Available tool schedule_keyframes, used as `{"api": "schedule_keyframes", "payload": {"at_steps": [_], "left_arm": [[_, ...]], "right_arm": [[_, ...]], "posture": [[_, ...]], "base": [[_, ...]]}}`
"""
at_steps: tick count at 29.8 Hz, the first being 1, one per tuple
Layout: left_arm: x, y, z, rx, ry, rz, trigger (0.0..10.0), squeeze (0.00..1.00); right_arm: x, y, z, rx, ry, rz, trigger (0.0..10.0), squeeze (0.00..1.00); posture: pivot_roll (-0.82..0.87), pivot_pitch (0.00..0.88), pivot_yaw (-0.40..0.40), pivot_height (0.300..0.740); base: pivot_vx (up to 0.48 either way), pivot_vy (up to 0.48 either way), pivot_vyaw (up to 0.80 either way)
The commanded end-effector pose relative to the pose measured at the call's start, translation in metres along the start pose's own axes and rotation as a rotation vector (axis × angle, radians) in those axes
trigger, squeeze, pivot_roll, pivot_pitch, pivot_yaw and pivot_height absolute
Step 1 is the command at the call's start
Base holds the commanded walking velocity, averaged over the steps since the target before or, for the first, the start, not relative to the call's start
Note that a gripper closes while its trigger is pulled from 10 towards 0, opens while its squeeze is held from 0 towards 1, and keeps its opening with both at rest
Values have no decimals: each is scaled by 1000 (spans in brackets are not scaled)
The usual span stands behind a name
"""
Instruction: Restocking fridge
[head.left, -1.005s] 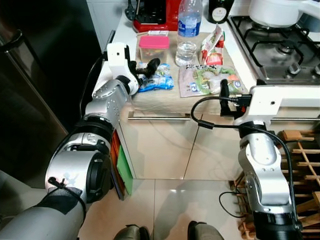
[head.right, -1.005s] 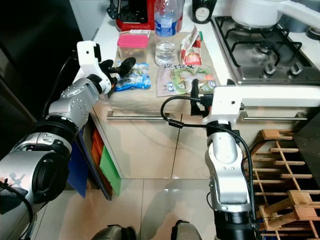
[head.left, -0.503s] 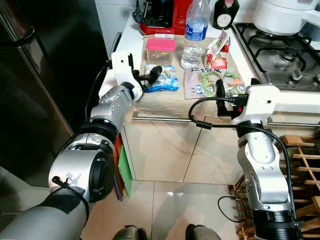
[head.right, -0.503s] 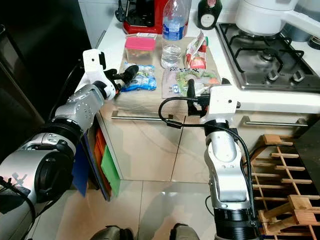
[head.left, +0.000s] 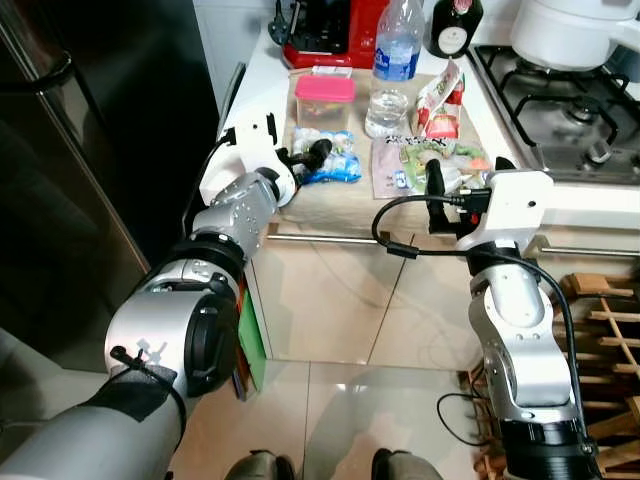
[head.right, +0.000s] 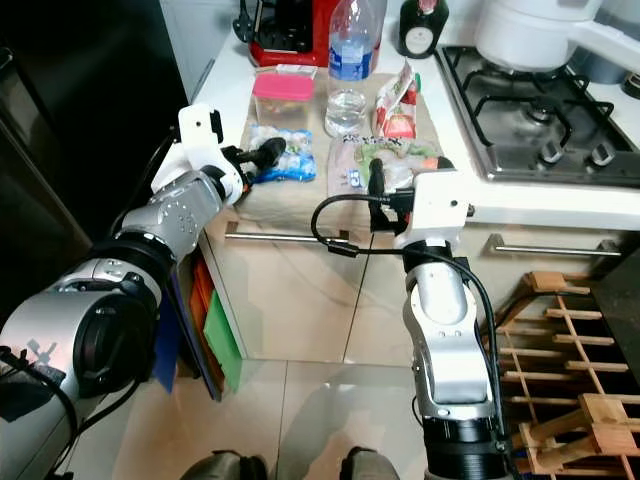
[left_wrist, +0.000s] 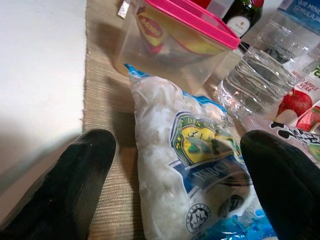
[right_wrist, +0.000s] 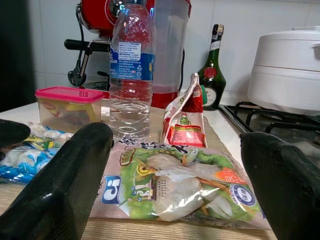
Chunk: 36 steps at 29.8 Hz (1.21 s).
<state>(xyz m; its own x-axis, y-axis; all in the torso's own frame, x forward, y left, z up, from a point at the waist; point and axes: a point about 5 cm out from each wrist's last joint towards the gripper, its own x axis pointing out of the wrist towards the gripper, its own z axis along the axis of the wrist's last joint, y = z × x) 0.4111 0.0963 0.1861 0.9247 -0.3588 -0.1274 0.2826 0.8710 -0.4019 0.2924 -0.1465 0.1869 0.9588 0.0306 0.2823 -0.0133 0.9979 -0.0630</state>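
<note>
The groceries lie on a woven mat (head.left: 330, 195) at the near end of a white counter (head.left: 262, 85), with a dark fridge (head.left: 70, 170) standing off to the robot's left. The left gripper (left_wrist: 175, 165) hovers low over the mat with its jaws spread wide, one black finger on either side of a blue-and-white frozen bag (left_wrist: 192, 165); the fingers are close to the bag but not pressing it. Just behind that bag stands a clear tub with a pink lid (left_wrist: 175, 47), and beside the tub a water bottle (head.left: 392, 60) rises upright, crowding the far side of the bag. The right gripper (right_wrist: 175, 170) is at the counter's front edge, its jaws also wide apart, facing a flat green vegetable packet (right_wrist: 185, 187) that lies just beside the frozen bag. Behind the packet a red-and-white pouch (right_wrist: 184, 120) stands tilted, near the bottle. Farther back are a red appliance (head.left: 325, 30) and a dark green glass bottle (right_wrist: 212, 70). To the robot's right sits a gas hob (head.left: 570, 115) carrying a white pot (head.left: 570, 30). A black cable (head.left: 400, 225) loops from the right wrist down across the cabinet front, and a wooden rack (head.left: 605, 310) stands on the tiled floor (head.left: 330, 410) beside the right arm.
</note>
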Motion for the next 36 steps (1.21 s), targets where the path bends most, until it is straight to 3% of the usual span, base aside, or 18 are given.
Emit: {"api": "schedule_keyframes", "payload": {"at_steps": [1,8,9,10,12,19,24,28,36], "left_arm": [[2,-6,-11,7,73,1,10000,0],[3,-11,-14,-94,87,-9,10000,0],[4,-14,-13,-95,83,-24,7216,0],[4,-14,-13,-95,83,-24,7216,0],[5,-20,-12,-66,77,-72,0,0],[6,-28,-23,8,142,-104,0,0],[3,-19,-31,105,179,-84,0,0],[2,-13,-28,127,163,-67,0,0],[3,-20,-22,-3,115,-134,0,0]], "right_arm": [[0,1,2,3,-13,1,10000,0],[-1,1,1,6,-12,-11,10000,0],[-1,2,1,7,-12,-13,10000,0],[-1,2,1,7,-12,-13,10000,0],[-2,2,1,8,-12,-16,10000,0],[-1,2,0,15,-13,-26,10000,0],[1,6,-1,22,-11,-16,10000,0],[2,6,-2,24,-9,-17,10000,0],[2,6,-2,23,-10,-17,10000,0]], "posture": [[-172,46,51,740],[-174,47,67,740],[-176,49,71,740],[-176,49,71,740],[-176,51,75,740],[-158,55,76,740],[-149,55,76,740],[-150,53,77,740],[-155,52,74,740]], "base": [[0,0,0],[0,0,0],[0,0,0],[0,0,0],[0,0,0],[0,0,0],[0,0,0],[0,0,0],[0,0,0]]}}
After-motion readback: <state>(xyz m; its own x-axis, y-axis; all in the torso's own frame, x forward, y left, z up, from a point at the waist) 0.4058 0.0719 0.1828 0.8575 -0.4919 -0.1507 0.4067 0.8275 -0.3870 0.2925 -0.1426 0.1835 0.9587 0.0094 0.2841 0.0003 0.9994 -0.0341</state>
